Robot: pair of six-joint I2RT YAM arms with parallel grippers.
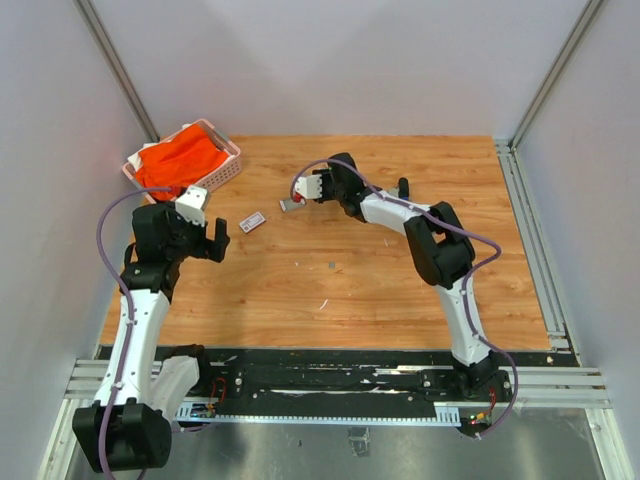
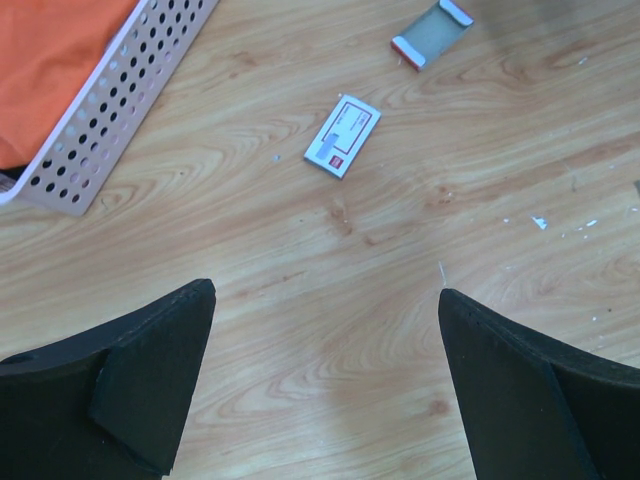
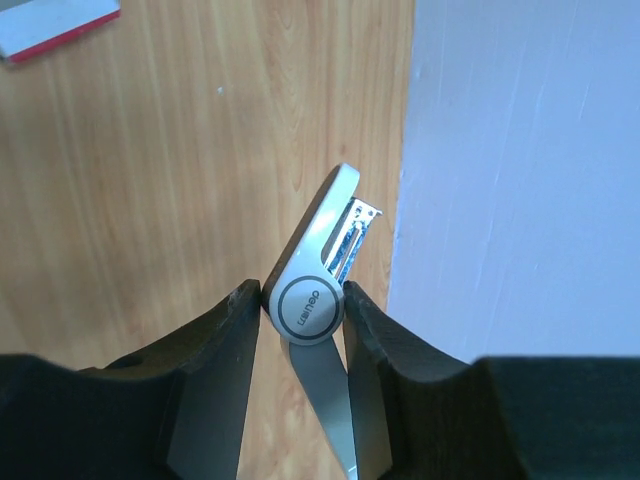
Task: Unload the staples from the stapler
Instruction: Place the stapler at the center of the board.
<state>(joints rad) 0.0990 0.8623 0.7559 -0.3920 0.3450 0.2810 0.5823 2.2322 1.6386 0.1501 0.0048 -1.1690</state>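
A white-grey stapler (image 3: 303, 303) is pinched at its round hinge by my right gripper (image 3: 303, 296), both fingers touching it. It hangs swung open. One arm points up toward the back wall and the other runs down between my fingers. A shiny metal rail (image 3: 355, 232) shows inside the upper arm; I cannot tell whether the staples sit in it. In the top view the right gripper (image 1: 320, 190) is at the far middle of the table, and the stapler is hard to pick out there. My left gripper (image 2: 325, 292) (image 1: 205, 240) hovers open over bare wood at the left.
A small white box with a red mark (image 1: 253, 222) (image 2: 342, 136) lies between the arms. A small grey piece with a red end (image 1: 291, 205) (image 2: 432, 32) lies near the right gripper. A pink basket (image 1: 228, 172) (image 2: 110, 110) holding orange cloth stands far left. A tiny grey speck (image 1: 331, 265) lies mid-table.
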